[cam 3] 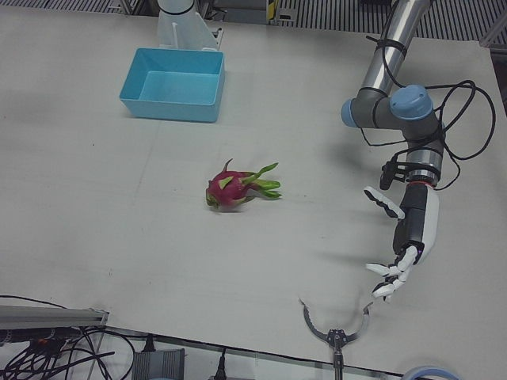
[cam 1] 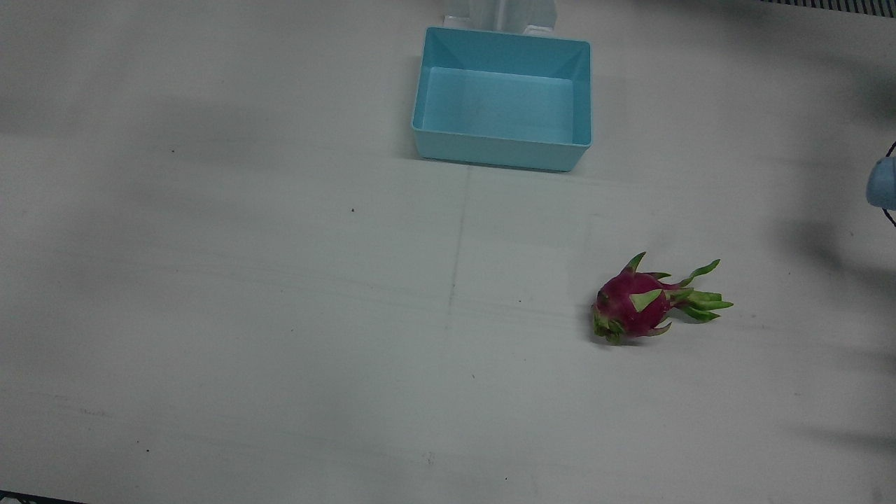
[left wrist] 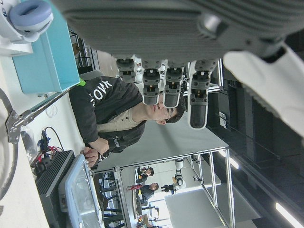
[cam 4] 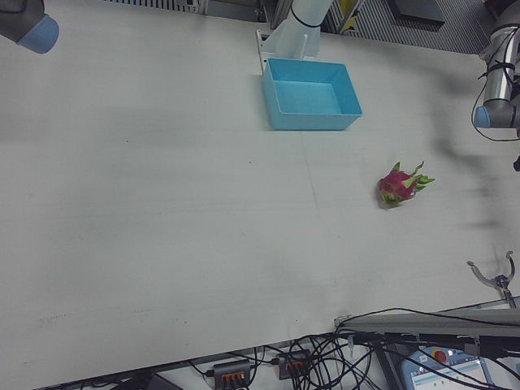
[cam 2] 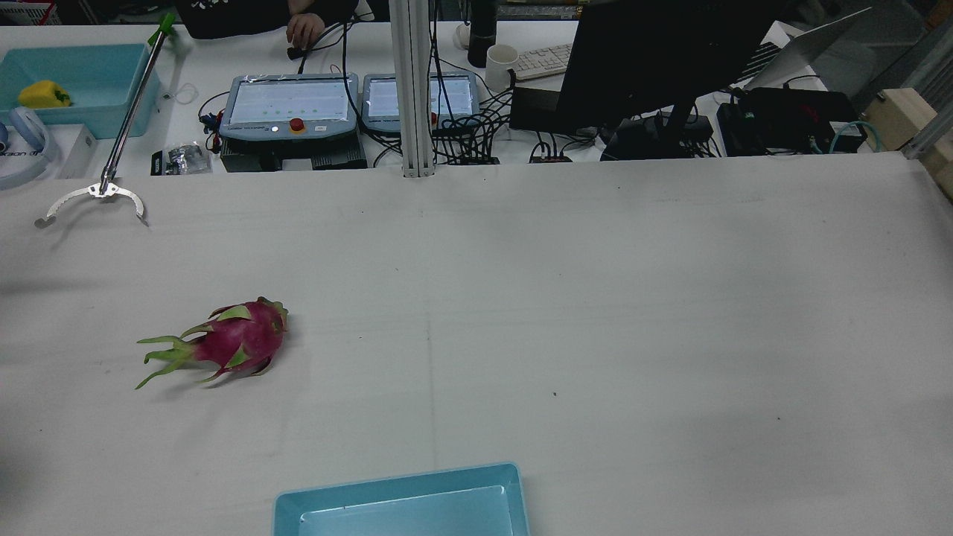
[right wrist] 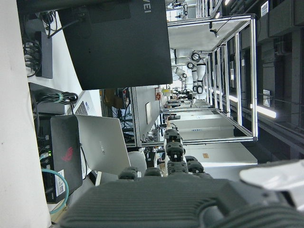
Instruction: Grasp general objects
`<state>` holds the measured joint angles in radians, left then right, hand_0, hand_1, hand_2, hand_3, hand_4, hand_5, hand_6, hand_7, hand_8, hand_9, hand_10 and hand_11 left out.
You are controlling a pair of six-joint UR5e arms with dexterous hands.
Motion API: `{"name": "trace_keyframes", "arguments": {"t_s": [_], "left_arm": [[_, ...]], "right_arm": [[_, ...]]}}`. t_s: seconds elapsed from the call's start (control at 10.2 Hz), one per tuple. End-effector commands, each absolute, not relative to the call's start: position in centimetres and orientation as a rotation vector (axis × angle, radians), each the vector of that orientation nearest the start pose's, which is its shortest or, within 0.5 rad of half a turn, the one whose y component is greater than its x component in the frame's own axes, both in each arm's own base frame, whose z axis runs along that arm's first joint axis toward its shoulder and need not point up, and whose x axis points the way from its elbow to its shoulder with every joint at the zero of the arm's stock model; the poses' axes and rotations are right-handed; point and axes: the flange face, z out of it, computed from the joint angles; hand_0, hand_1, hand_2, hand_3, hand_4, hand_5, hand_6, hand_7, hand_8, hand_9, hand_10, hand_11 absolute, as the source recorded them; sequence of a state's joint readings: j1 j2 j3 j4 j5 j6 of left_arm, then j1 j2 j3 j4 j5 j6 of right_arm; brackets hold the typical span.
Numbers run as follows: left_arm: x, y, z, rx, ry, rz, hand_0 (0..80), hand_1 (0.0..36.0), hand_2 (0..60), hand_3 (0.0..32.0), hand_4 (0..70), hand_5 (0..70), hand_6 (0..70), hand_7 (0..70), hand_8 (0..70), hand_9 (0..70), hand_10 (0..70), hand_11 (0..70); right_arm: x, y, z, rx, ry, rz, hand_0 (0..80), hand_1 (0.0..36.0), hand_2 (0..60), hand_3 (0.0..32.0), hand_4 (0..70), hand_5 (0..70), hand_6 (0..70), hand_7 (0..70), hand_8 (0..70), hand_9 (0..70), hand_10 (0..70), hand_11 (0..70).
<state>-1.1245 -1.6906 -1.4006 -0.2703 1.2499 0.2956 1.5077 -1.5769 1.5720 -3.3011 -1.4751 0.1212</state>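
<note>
A pink dragon fruit with green scales lies on its side on the white table; it also shows in the rear view, the left-front view and the right-front view. My left hand hangs open and empty above the table, well to the view's right of the fruit and apart from it; its fingers are spread. My right hand shows only in its own view, fingers extended, holding nothing, away from the fruit.
An empty light-blue bin stands by the robot's side of the table. A metal grabber claw lies at the operators' edge near my left hand. Pendants, cables and a monitor stand beyond that edge.
</note>
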Motion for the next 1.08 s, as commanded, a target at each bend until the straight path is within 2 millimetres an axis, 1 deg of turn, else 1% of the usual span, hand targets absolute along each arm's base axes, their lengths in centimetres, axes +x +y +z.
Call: {"name": "trace_keyframes", "arguments": {"t_s": [0.0, 0.1, 0.2, 0.29, 0.39, 0.49, 0.59, 0.68, 0.78, 0.88, 0.98], "left_arm": [[8.0, -52.8, 64.2, 0.322, 2.205, -1.683, 47.9, 9.5, 4.8, 0.0, 15.5, 35.9, 11.2, 21.6, 19.4, 10.7, 5.7, 8.8], [7.7, -51.9, 63.5, 0.356, 2.18, -1.659, 48.1, 9.1, 3.7, 0.0, 16.3, 35.6, 10.8, 21.2, 19.1, 10.2, 5.3, 8.1], [8.2, -51.6, 62.6, 0.355, 2.134, -1.584, 47.9, 8.5, 3.2, 0.0, 17.2, 35.4, 10.9, 21.2, 18.9, 10.0, 4.9, 7.6], [8.6, -51.1, 59.8, 0.406, 2.075, -1.483, 47.3, 7.7, 3.0, 0.0, 17.6, 34.8, 11.1, 21.3, 18.9, 9.9, 4.9, 7.4], [8.6, -50.7, 57.5, 0.477, 2.025, -1.414, 47.5, 7.7, 2.9, 0.0, 17.6, 34.4, 10.9, 21.0, 18.7, 9.7, 4.7, 7.1], [8.8, -50.3, 56.6, 0.498, 1.99, -1.37, 48.0, 8.6, 3.0, 0.0, 16.9, 34.1, 10.2, 20.4, 18.2, 9.0, 4.3, 6.7], [8.7, -50.0, 55.8, 0.527, 1.954, -1.352, 48.3, 8.9, 2.9, 0.0, 15.0, 32.3, 9.0, 19.4, 17.3, 7.9, 4.0, 6.3], [9.1, -49.6, 55.3, 0.561, 1.908, -1.301, 47.6, 8.3, 2.4, 1.2, 13.6, 30.4, 8.0, 18.3, 16.8, 7.2, 3.9, 6.1], [10.4, -49.0, 54.6, 0.591, 1.85, -1.232, 48.0, 8.9, 2.2, 3.6, 12.4, 29.5, 7.2, 17.6, 16.1, 6.4, 3.6, 5.8], [12.3, -48.4, 54.5, 0.615, 1.803, -1.169, 48.9, 10.1, 2.4, 6.2, 11.1, 28.9, 6.5, 17.0, 15.7, 5.8, 3.5, 5.8], [13.9, -48.1, 54.7, 0.627, 1.782, -1.141, 49.7, 11.3, 2.6, 8.2, 10.1, 28.3, 5.9, 16.6, 15.3, 5.2, 3.4, 5.8]], "right_arm": [[11.3, -47.9, 70.4, 0.069, 1.965, -2.311, 0.0, 0.0, 0.0, 0.0, 0.0, 0.0, 0.0, 0.0, 0.0, 0.0, 0.0, 0.0], [11.3, -47.9, 70.4, 0.069, 1.965, -2.311, 0.0, 0.0, 0.0, 0.0, 0.0, 0.0, 0.0, 0.0, 0.0, 0.0, 0.0, 0.0], [11.3, -47.9, 70.4, 0.069, 1.965, -2.311, 0.0, 0.0, 0.0, 0.0, 0.0, 0.0, 0.0, 0.0, 0.0, 0.0, 0.0, 0.0], [11.3, -47.9, 70.4, 0.071, 1.966, -2.312, 0.0, 0.0, 0.0, 0.0, 0.0, 0.0, 0.0, 0.0, 0.0, 0.0, 0.0, 0.0], [11.3, -47.9, 70.4, 0.069, 1.963, -2.313, 0.0, 0.0, 0.0, 0.0, 0.0, 0.0, 0.0, 0.0, 0.0, 0.0, 0.0, 0.0], [11.3, -47.9, 70.4, 0.069, 1.965, -2.311, 0.0, 0.0, 0.0, 0.0, 0.0, 0.0, 0.0, 0.0, 0.0, 0.0, 0.0, 0.0], [11.3, -47.9, 70.4, 0.069, 1.963, -2.313, 0.0, 0.0, 0.0, 0.0, 0.0, 0.0, 0.0, 0.0, 0.0, 0.0, 0.0, 0.0], [11.3, -47.9, 70.4, 0.069, 1.965, -2.311, 0.0, 0.0, 0.0, 0.0, 0.0, 0.0, 0.0, 0.0, 0.0, 0.0, 0.0, 0.0], [11.3, -47.9, 70.4, 0.071, 1.966, -2.312, 0.0, 0.0, 0.0, 0.0, 0.0, 0.0, 0.0, 0.0, 0.0, 0.0, 0.0, 0.0], [11.3, -47.9, 70.4, 0.071, 1.966, -2.312, 0.0, 0.0, 0.0, 0.0, 0.0, 0.0, 0.0, 0.0, 0.0, 0.0, 0.0, 0.0], [11.3, -47.9, 70.4, 0.071, 1.966, -2.312, 0.0, 0.0, 0.0, 0.0, 0.0, 0.0, 0.0, 0.0, 0.0, 0.0, 0.0, 0.0]]}}
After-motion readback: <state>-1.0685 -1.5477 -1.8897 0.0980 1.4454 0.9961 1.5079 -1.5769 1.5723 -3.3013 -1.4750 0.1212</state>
